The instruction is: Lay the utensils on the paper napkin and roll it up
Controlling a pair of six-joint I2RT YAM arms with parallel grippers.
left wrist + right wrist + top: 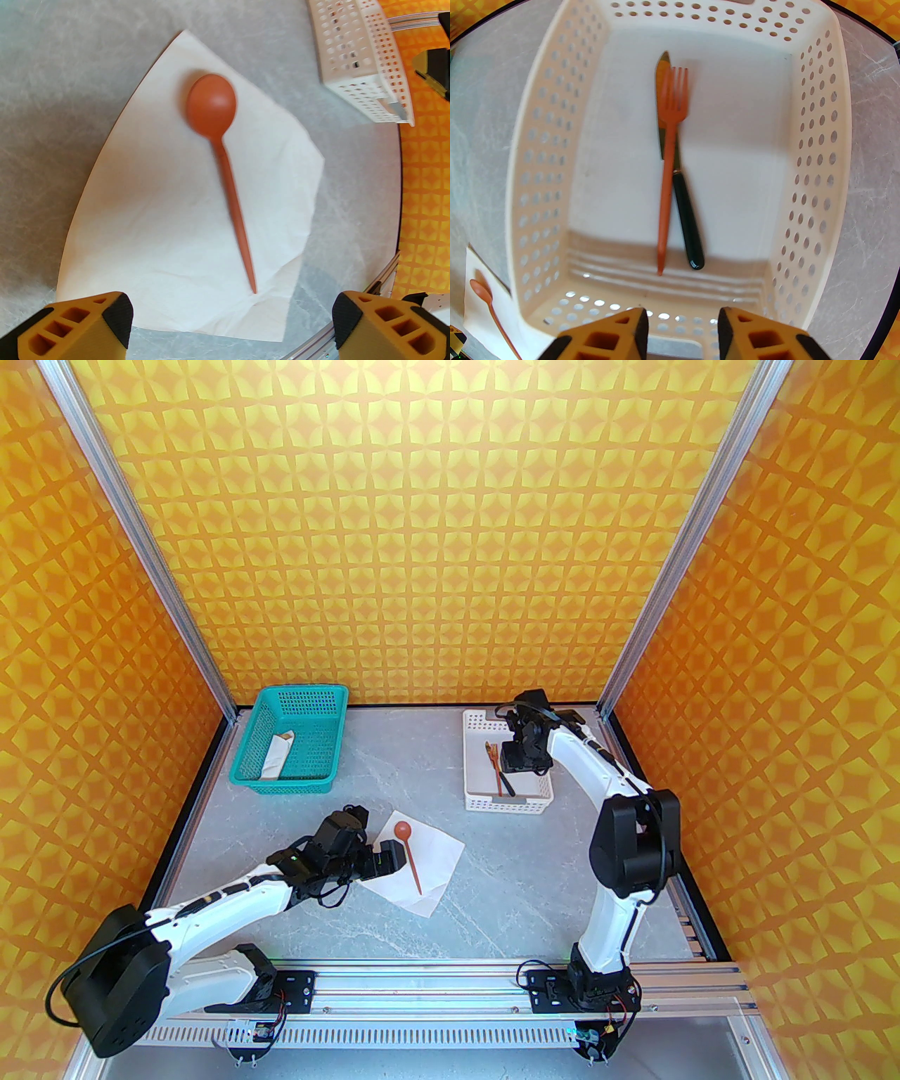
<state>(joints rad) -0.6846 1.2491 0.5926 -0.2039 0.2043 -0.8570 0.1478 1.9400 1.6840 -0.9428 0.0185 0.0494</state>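
Nearest the arm bases, on the grey table (492,894), the left gripper (385,860) (232,316) hangs over the left corner of the napkin (439,863) (158,218), its jaws spread wide with nothing between them. That napkin lies flat as a diamond left of the table's middle. The spoon (410,856) (226,175) rests on it alone, bowl toward the far side and handle tip close to the napkin's near edge. Farther back and to the right stands a white basket (506,804) (840,140), close to the napkin. The right gripper (524,766) (682,327) hovers above the basket's near end, jaws parted narrowly and holding nothing. On the basket floor the fork (668,158) lies crossed over the knife (689,225), touching it, tines and blade pointing away from the gripper, both handle ends toward it. At the far left sits a green basket (313,711) with a white paper tube (276,757) inside.
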